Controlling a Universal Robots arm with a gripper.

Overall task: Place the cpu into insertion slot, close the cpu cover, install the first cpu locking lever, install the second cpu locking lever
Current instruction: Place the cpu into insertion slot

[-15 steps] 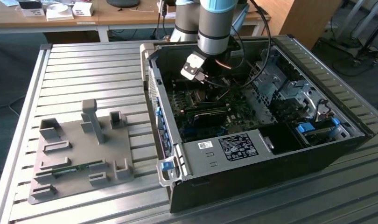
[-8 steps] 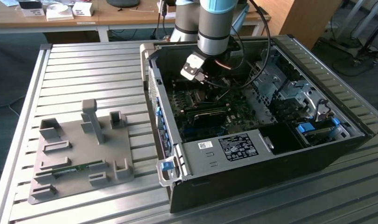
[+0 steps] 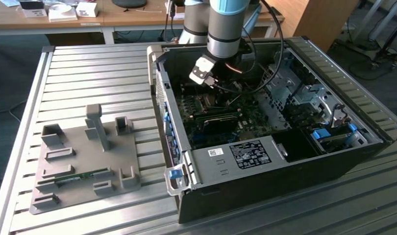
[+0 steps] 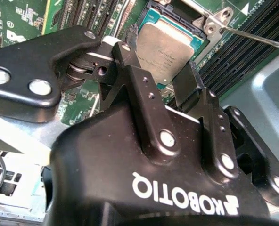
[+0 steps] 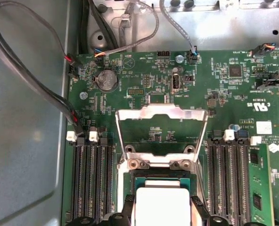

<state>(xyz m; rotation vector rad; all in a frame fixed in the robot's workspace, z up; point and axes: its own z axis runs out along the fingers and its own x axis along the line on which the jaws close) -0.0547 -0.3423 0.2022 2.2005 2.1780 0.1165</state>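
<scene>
Closely, the gripper (image 4: 154, 60) is straddling the cpu (image 5: 161, 206) — likely light, stiff, fragile, best held by opposite edges — though whether its jaws are clamping cannot be told.

The cpu (image 4: 165, 47), a silver-grey square chip, is lying flat in the socket (image 5: 125, 188); the cpu cover (image 5: 160, 112), a silvery open-centred frame, is standing swung open just beside it.
</scene>
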